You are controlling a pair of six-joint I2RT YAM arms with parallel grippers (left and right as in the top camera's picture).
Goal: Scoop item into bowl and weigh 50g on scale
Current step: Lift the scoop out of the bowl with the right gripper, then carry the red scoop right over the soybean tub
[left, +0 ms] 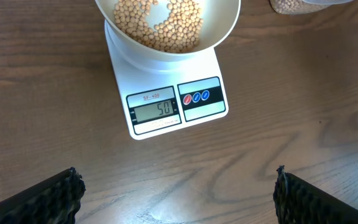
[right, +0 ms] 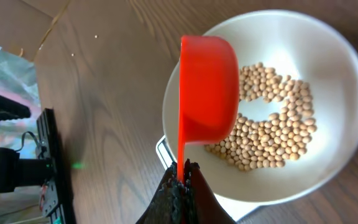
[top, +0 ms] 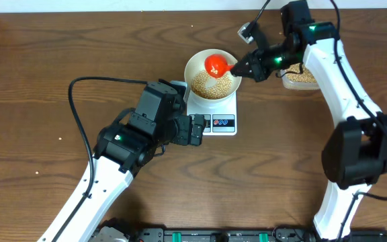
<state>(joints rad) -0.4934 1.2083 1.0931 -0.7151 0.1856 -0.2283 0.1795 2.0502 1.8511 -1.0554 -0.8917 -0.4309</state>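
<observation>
Right gripper [right: 182, 179]: jaws pressed together on the thin handle of a red scoop [right: 207, 87], with no gap visible between the fingers and the handle. In the overhead view the scoop's cup sits above the far half of the cream-white bowl [top: 192, 66], inside the rim line. We see a few pale specks in the cup there, too small to identify. From the right wrist camera we see only the outside of the cup, over the bowl's edge, and we cannot tell whether it touches the rim. The soybeans [left: 166, 25] lie in the bottom of the bowl in a loose layer with bare white patches among them. The bowl stands on the white digital scale [left: 118, 56] and overhangs its platform on both sides. The grey display [left: 157, 111] on the front edge reads 50, and round buttons [left: 196, 97], one red and two blue, sit beside it. Left gripper [left: 178, 183]: jaws spread wide and holding nothing, fingers apart on either side of the left wrist view. It is high above the scale's front left corner. A clear tub [top: 299, 78] with more beans stands to the bowl's right, beyond the right arm's wrist.
</observation>
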